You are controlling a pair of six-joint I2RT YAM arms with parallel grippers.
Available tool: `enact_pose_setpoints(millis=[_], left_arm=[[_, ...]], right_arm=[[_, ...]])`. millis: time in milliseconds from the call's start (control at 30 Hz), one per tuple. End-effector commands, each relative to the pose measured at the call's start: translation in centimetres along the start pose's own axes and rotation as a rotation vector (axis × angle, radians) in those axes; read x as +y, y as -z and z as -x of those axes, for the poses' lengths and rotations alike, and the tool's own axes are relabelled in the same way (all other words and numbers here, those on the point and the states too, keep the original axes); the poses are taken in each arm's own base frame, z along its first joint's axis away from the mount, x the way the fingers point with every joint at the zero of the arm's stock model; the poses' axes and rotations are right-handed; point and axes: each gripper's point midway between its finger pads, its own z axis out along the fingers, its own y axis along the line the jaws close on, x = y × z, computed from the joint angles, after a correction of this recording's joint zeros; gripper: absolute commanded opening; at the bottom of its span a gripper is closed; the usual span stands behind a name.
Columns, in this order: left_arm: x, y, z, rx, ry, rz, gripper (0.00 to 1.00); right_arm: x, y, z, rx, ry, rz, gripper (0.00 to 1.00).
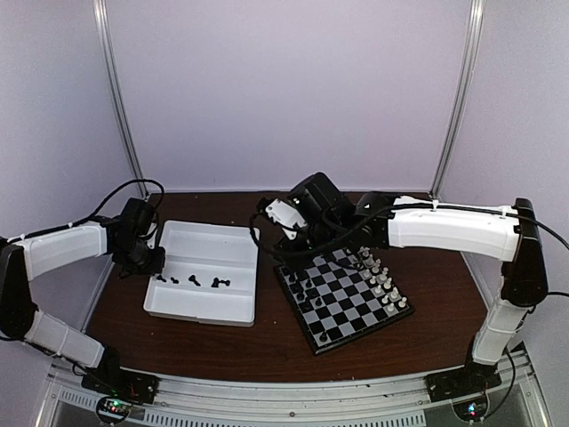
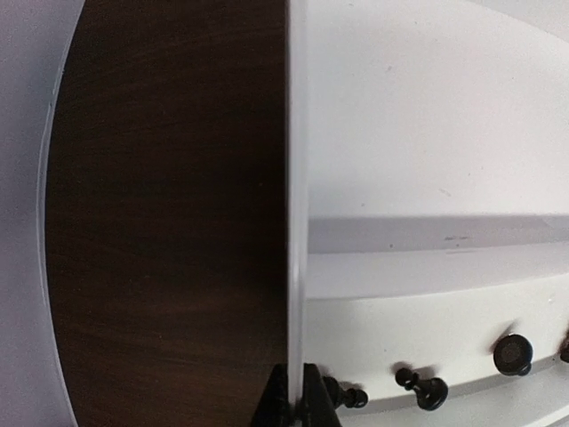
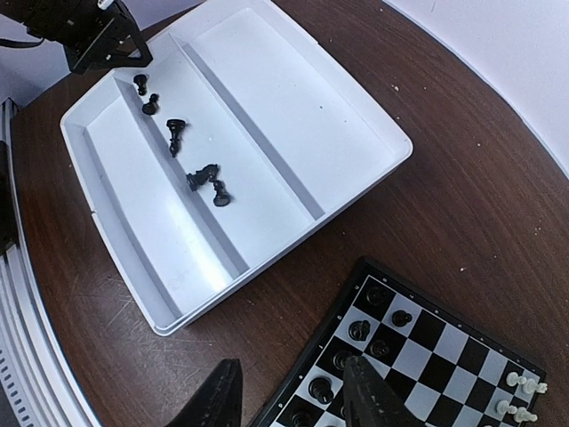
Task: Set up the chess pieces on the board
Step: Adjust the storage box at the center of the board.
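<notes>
A dark wooden table (image 1: pixel 267 342) holds a white partitioned tray (image 1: pixel 213 245) and, at the tray's 3 o'clock, a small checkered board (image 1: pixel 348 307) turned at an angle.

Five tiny black chess pieces (image 3: pixel 176 132) lie in a loose row in the tray's middle compartment. More black pieces (image 1: pixel 300 289) stand on squares along the board's 9 o'clock side. A line of white pieces (image 1: pixel 382 280) stands along its 3 o'clock edge.

The left gripper (image 1: pixel 148 260) sits at the tray's 9 o'clock wall. Seen from its wrist, its dark fingertips (image 2: pixel 313 402) are drawn together, one on each side of the thin white wall, pinching it. The nearest black piece lies just inside that wall, at the fingertips' 3 o'clock.

The right arm reaches across from the right side, and the right gripper (image 3: pixel 293 396) hangs over the board's 11 o'clock corner. Its two fingers (image 3: pixel 218 400) stand apart with nothing between them. Beneath them are bare wood and the board's black rim.
</notes>
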Motion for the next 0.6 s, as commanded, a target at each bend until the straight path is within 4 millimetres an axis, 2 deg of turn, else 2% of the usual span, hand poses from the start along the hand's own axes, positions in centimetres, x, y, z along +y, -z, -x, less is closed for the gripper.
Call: enact_pose_setpoints(millis=[0,167,333,400,500,567], left_arm=[[-0.2,2.2,3.9,-0.221,0.057,-0.027,0.00],[-1.1,2.6,3.5,-0.221,0.046,-0.084,0.00],[-3.3,2.5,2.8,-0.160,-0.010,-0.198,0.00],[-3.6,2.4,2.7,-0.143,-0.027,-0.210,0.00],[-5.0,2.6,2.3,-0.086,-0.076,-0.284,0.00],[-4.7,2.8,1.9,0.008,-0.114,-0.256,0.00]], right_arm=[[0.7,-0.7,1.2,-0.010,-0.019,0.048,0.42],[3.0,-2.7,1.6,0.023,-0.067,0.166,0.38],[5.2,-4.8,1.8,0.056,-0.068,0.269,0.32],[5.7,-5.9,1.6,0.088,-0.064,0.284,0.30],[6.8,-6.9,1.4,0.116,-0.042,0.298,0.28],[6.7,-7.2,1.3,0.124,-0.034,0.277,0.27]])
